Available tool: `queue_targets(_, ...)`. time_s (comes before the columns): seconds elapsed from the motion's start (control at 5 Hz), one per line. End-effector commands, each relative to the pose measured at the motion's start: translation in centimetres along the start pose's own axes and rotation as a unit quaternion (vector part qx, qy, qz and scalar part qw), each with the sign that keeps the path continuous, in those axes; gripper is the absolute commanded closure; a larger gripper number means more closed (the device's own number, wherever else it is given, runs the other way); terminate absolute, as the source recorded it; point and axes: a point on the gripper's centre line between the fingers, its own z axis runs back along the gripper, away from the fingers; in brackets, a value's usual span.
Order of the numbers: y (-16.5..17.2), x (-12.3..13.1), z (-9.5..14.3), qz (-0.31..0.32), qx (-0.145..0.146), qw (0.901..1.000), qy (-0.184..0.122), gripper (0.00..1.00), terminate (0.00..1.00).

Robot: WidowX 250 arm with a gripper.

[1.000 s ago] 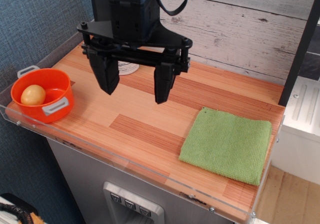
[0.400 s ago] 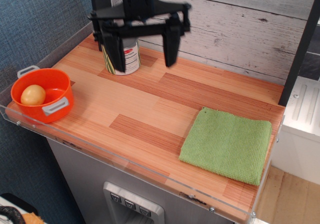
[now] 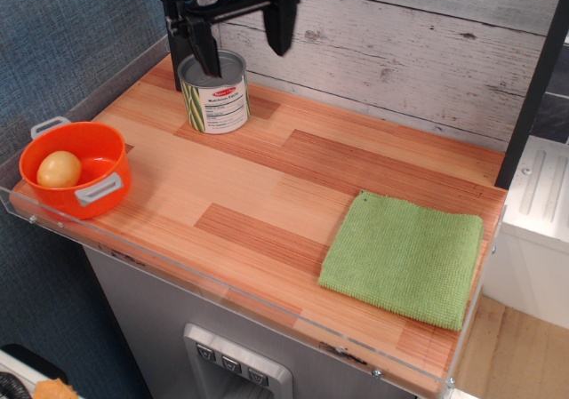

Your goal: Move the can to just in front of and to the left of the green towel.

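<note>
The can [image 3: 214, 97] stands upright at the back left of the wooden table, with a grey lid, a white label with a red logo and green striped sides. The green towel [image 3: 405, 257] lies flat at the front right, far from the can. My gripper [image 3: 242, 40] is black, open and empty. It hangs above the can's right side, close to the back wall. Its left finger [image 3: 207, 48] is over the lid and its right finger [image 3: 278, 24] is to the right of the can.
An orange pot [image 3: 78, 171] with grey handles holds a yellowish round thing [image 3: 59, 169] at the front left edge. A clear plastic rim [image 3: 231, 291] runs along the table front. A plank wall [image 3: 400, 43] stands behind. A black post [image 3: 536, 79] stands at the right.
My gripper has risen and moved back and left, from low over the table's middle to above the can. The can, hidden before, now shows in full. The jaws stay open.
</note>
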Motion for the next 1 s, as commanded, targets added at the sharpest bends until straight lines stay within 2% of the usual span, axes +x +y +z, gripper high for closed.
queue_targets(0.0,-0.3,6.1,0.6,0.098,-0.023,0.9895,-0.104,0.00,0.00)
queue_targets(0.4,0.8,9.8,-0.7,0.137,-0.006,0.9784,-0.155,0.00,0.00)
queue_targets(0.8,2.4,11.6,-1.8,0.127,-0.006,0.9773,-0.170,0.00,0.00)
